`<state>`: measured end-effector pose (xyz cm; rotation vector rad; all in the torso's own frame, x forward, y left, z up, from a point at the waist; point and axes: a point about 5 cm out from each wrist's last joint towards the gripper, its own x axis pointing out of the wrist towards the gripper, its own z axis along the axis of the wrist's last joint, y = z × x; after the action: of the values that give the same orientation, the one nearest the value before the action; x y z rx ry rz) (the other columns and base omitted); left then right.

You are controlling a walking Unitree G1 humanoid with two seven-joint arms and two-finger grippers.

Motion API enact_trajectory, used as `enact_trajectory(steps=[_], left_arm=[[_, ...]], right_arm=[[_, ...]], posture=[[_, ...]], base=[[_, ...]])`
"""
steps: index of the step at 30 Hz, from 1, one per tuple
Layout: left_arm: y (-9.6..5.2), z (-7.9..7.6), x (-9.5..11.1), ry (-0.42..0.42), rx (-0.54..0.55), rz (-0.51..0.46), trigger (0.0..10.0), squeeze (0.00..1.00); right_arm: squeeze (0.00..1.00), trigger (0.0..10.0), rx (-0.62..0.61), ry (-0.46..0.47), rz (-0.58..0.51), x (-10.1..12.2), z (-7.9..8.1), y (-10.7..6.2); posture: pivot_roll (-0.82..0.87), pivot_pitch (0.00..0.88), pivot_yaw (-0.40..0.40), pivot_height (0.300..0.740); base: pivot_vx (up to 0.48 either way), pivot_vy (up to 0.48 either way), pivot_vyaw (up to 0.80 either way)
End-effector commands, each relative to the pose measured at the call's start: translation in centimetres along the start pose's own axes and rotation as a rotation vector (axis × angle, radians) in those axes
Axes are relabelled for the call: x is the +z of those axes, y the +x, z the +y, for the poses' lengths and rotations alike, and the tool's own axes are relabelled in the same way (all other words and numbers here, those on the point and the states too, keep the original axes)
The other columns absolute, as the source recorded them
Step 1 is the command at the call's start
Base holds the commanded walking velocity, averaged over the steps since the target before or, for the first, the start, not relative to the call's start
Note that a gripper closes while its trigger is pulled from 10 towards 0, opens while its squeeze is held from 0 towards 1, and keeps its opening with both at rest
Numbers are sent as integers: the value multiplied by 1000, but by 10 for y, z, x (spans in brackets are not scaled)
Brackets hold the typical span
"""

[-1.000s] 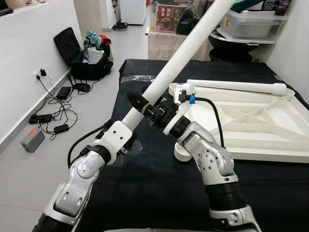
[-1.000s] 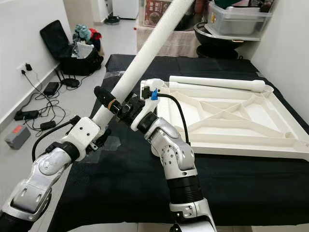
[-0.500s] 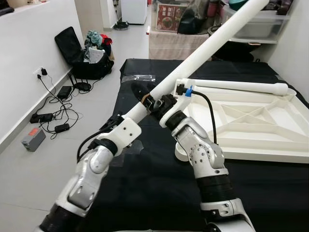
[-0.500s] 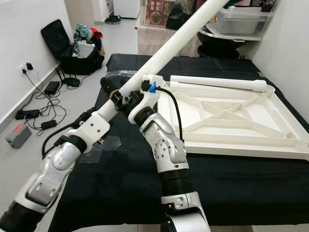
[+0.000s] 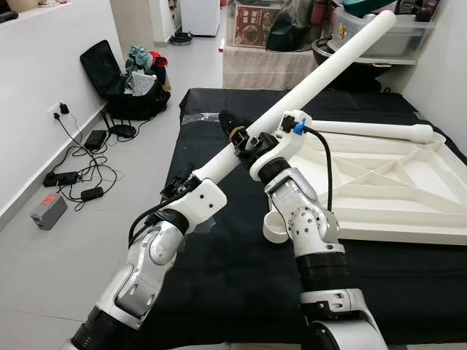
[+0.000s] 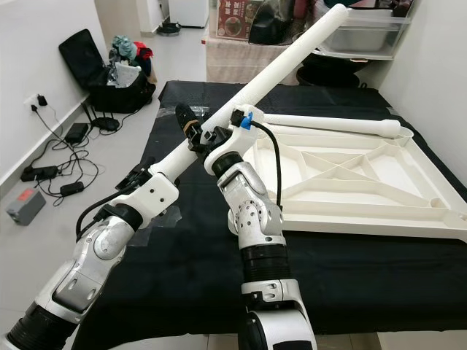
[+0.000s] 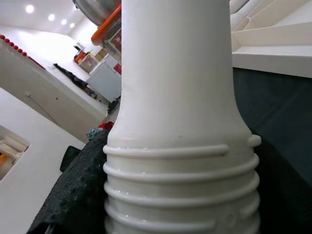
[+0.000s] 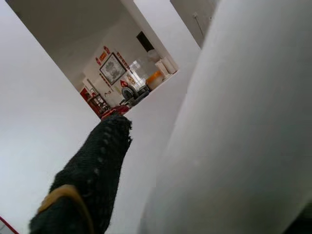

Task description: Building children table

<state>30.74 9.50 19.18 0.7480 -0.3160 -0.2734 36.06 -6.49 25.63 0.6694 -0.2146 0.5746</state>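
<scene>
A long white table leg slants up from the middle of the black-covered table toward the far right. My left gripper is shut on its lower threaded end, black fingers on either side. My right gripper is shut on the same leg just above; one black finger lies beside the leg. The white tabletop lies upside down on the right, ribs up. A second leg lies along its far edge. A round corner socket sits below my right arm.
Left of the table the floor holds a black bag, cables and a power strip and a grey box by the white wall. Shelves with plastic bins stand behind the table.
Both arms have moved to the right with the leg. The leg has tilted down to a flatter angle, and its far tip has come into the picture.
</scene>
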Motion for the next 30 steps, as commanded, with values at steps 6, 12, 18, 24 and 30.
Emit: enact_trajectory(steps=[6, 12, 18, 24, 30], left_arm=[[-2, -7, -4, 44, -49, -9, 10000, 0], [-5, -3, -9, 63, -50, -4, 10000, 0], [-6, 0, -13, 72, -50, 3, 10000, 0], [-6, 1, -14, 72, -46, 0, 10000, 0], [-7, 0, -13, 75, -44, -6, 10000, 0]], right_arm=[[0, 0, 107, 109, -18, -1, 18, 4], [0, 0, 140, 105, 1, -3, 21, 2], [1000, 10000, 141, 91, 6, -5, 21, 1], [0, 10000, 143, 81, 18, -7, 22, 2], [0, 10000, 159, 88, 30, -8, 24, 2]], posture=[[91, 86, -45, 740], [90, 88, -46, 740], [92, 88, -46, 740], [92, 89, -46, 740], [90, 87, -44, 740]], base=[[0, 0, 0], [0, 0, 0], [0, 0, 0], [0, 0, 0], [0, 0, 0]])
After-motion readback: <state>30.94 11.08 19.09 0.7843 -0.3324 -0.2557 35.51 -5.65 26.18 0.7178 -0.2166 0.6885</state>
